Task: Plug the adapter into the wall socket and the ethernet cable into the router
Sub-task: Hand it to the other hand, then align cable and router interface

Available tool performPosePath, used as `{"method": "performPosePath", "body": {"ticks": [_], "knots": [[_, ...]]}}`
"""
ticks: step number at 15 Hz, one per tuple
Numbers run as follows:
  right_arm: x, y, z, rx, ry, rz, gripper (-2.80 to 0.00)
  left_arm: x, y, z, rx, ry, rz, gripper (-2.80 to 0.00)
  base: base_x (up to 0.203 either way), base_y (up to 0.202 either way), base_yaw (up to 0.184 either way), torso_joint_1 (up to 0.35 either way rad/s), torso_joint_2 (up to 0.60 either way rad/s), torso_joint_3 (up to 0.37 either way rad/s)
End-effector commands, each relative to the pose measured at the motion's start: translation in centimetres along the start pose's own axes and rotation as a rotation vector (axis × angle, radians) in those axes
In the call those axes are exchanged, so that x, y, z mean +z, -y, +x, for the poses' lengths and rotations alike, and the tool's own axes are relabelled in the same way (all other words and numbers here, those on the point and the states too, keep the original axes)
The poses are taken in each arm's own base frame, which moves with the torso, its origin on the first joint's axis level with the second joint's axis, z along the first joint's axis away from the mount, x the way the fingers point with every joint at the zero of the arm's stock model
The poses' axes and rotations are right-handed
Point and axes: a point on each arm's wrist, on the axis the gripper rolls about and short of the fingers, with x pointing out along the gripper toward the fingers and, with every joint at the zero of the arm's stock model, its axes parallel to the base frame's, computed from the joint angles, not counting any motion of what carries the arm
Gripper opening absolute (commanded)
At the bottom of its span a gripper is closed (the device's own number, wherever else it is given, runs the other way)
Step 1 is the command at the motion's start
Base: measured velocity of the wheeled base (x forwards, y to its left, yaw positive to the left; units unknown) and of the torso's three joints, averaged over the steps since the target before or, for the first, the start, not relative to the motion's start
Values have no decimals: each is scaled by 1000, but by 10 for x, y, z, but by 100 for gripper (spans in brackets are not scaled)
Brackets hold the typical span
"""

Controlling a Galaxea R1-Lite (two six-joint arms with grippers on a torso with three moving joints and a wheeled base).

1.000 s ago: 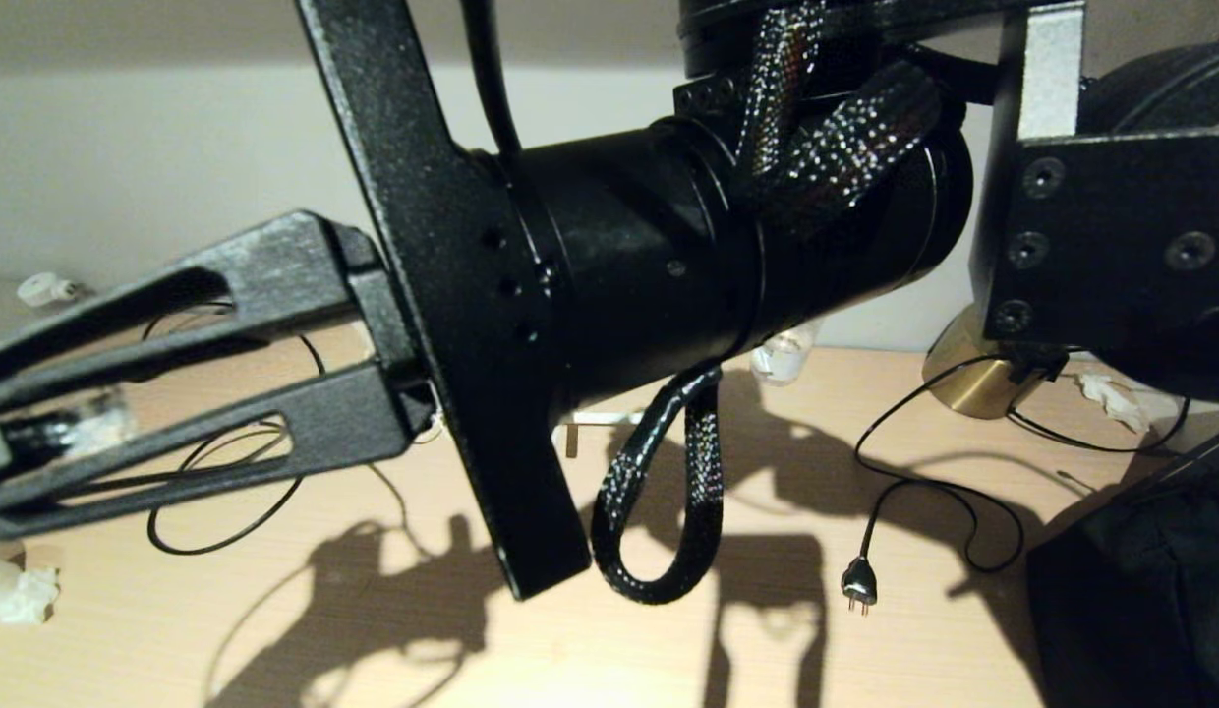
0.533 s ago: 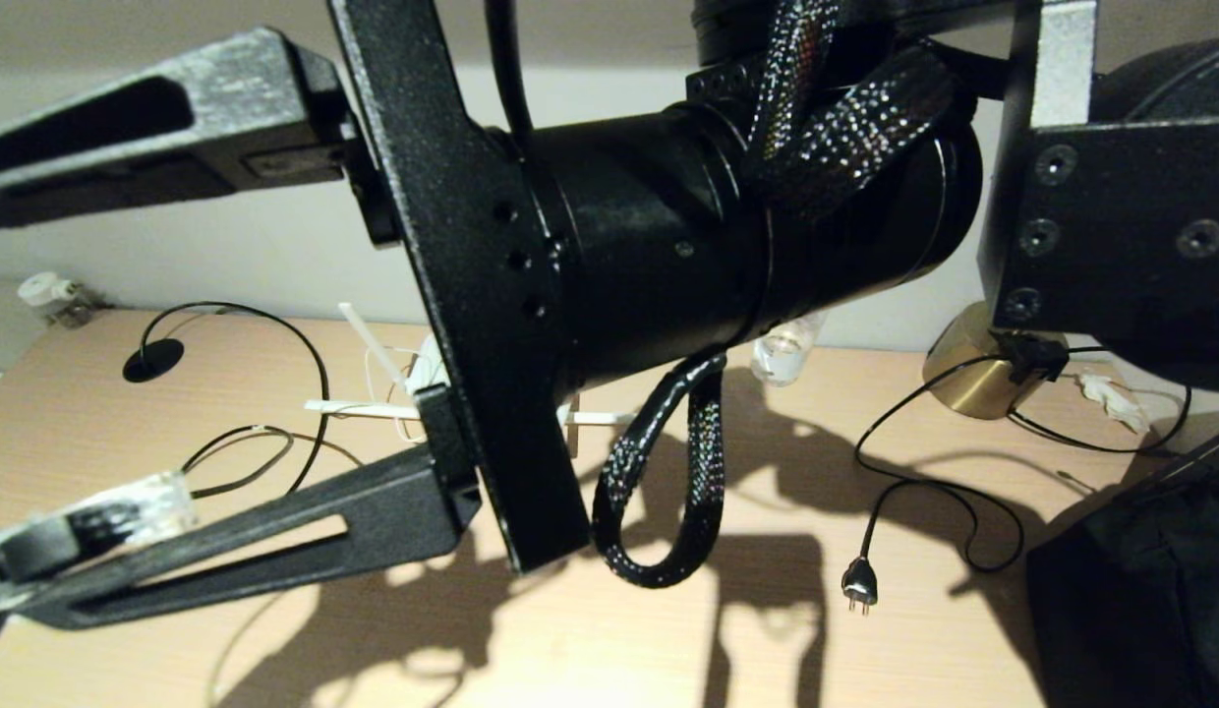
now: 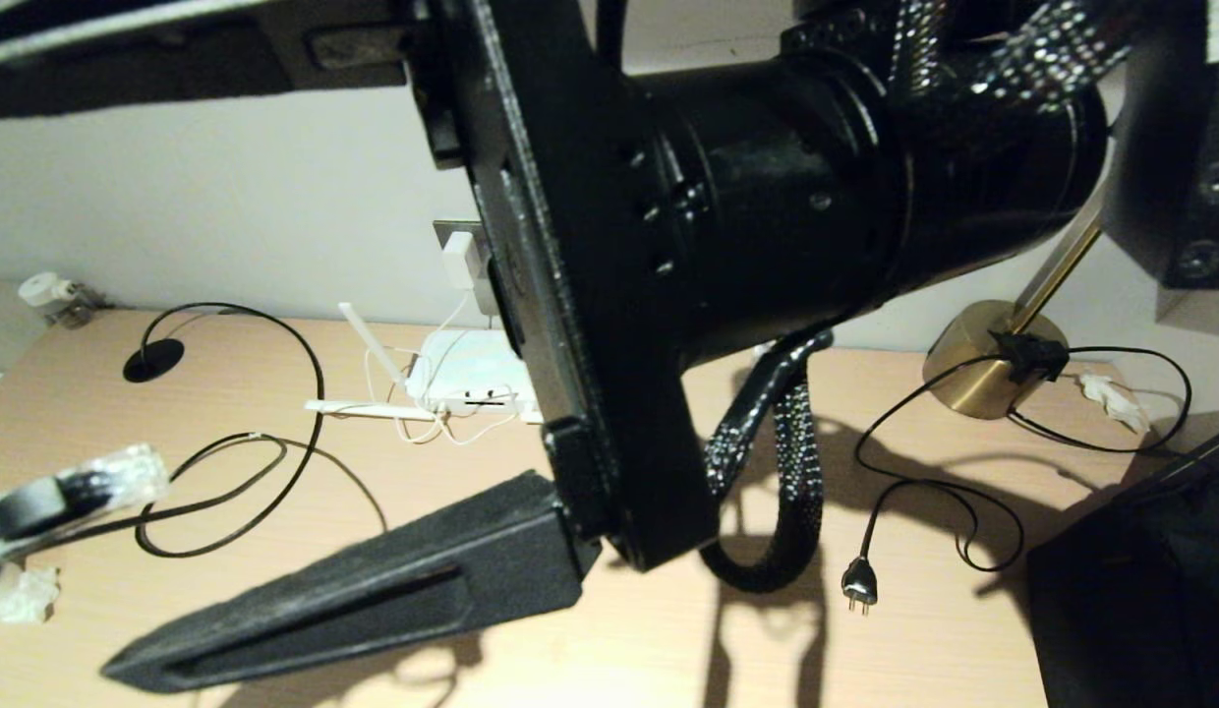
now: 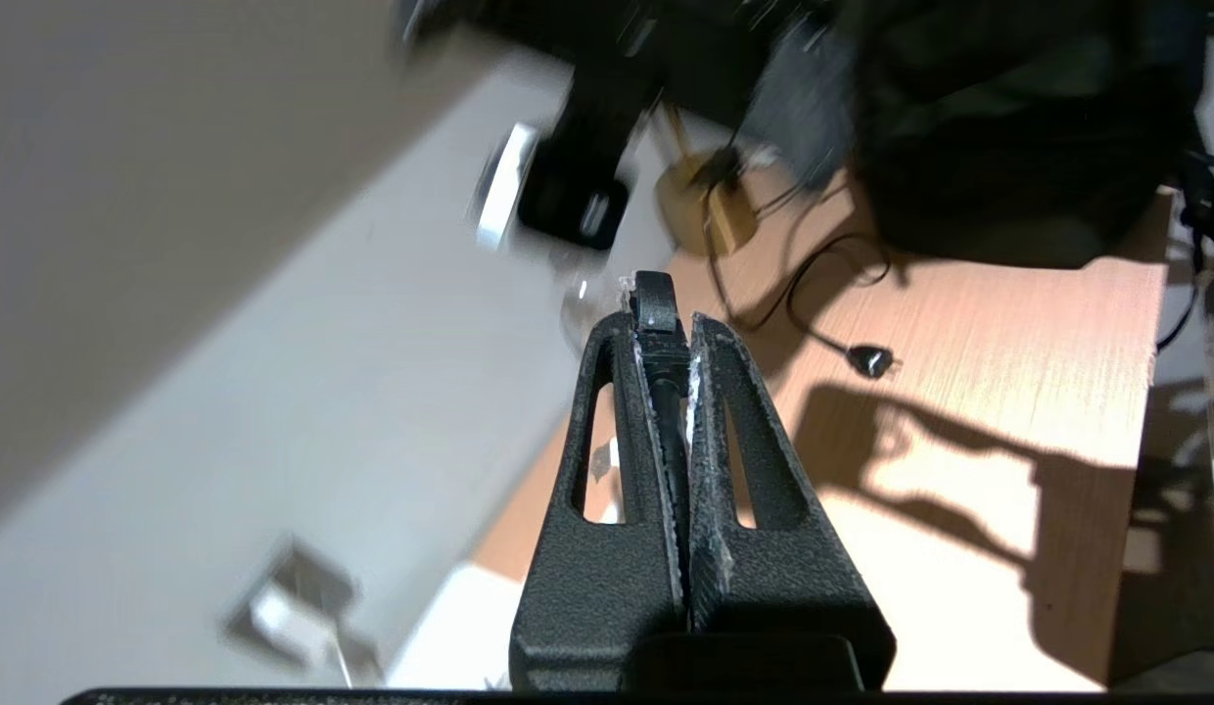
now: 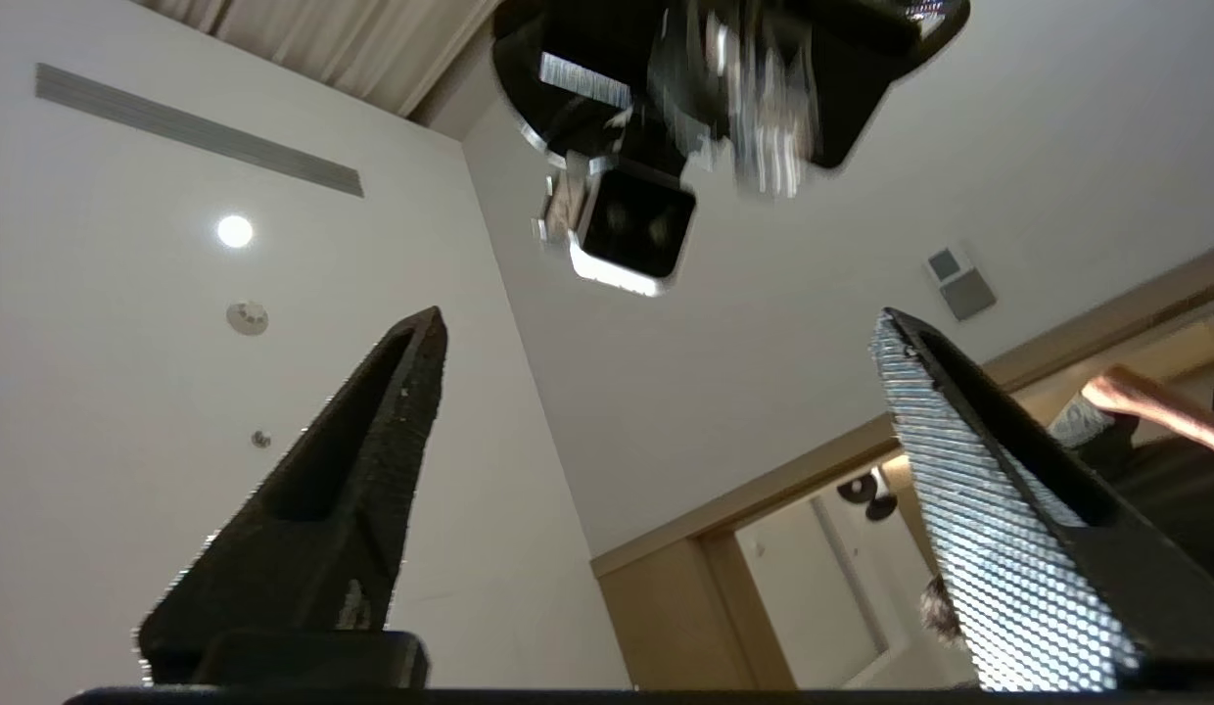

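Above the desk [image 3: 590, 629], right gripper [image 5: 666, 490] fingers have spread wide; left gripper [image 4: 666, 323] grasps the ethernet cable [image 4: 656, 304].

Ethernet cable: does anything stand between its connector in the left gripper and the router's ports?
Nothing visible in the way on the desk. Between the ethernet cable, pinched in the left gripper, and the router lie only the cable's own loops. The open right gripper hangs nearby, hiding the router's right part.

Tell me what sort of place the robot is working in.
Probably a hotel room or a similar furnished room. A wooden desk stands against a plain wall, with a brass-based lamp and a white router on it; the right wrist view shows a curtain, a ceiling vent and a recessed light.
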Motion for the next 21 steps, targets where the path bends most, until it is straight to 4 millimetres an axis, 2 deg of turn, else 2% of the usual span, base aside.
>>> {"method": "performPosePath", "body": {"ticks": [1, 4, 6, 10, 13, 16, 18, 21], "knots": [[-10, -4, -12, 15, 7, -8, 0, 3, -1, -3, 39, -13, -16, -280, 0, 0, 0, 0, 0, 0], [-16, -7, -50, 65, 113, -89, 0, 4, -8, -1, 142, -105, -158, -280, 0, 0, 0, 0, 0, 0], [-23, -8, -86, 103, 222, -175, 0, 5, -12, 2, 171, -158, -266, -280, 0, 0, 0, 0, 0, 0], [-51, 14, -140, 105, 409, -399, 0, -4, -12, 8, 244, -264, -457, -280, 0, 0, 0, 0, 0, 0], [-85, 37, -160, 91, 503, -523, 0, -13, -20, 27, 317, -337, -539, -280, 0, 0, 0, 0, 0, 0], [-115, 55, -177, 98, 588, -542, 0, -19, -26, 44, 313, -373, -557, -280, 0, 0, 0, 0, 0, 0], [-133, 70, -183, 93, 628, -560, 0, -23, -29, 52, 323, -396, -575, -280, 0, 0, 0, 0, 0, 0], [-155, 106, -185, 44, 656, -648, 0, -35, -30, 63, 409, -479, -608, -280, 0, 0, 0, 0, 0, 0]]}}
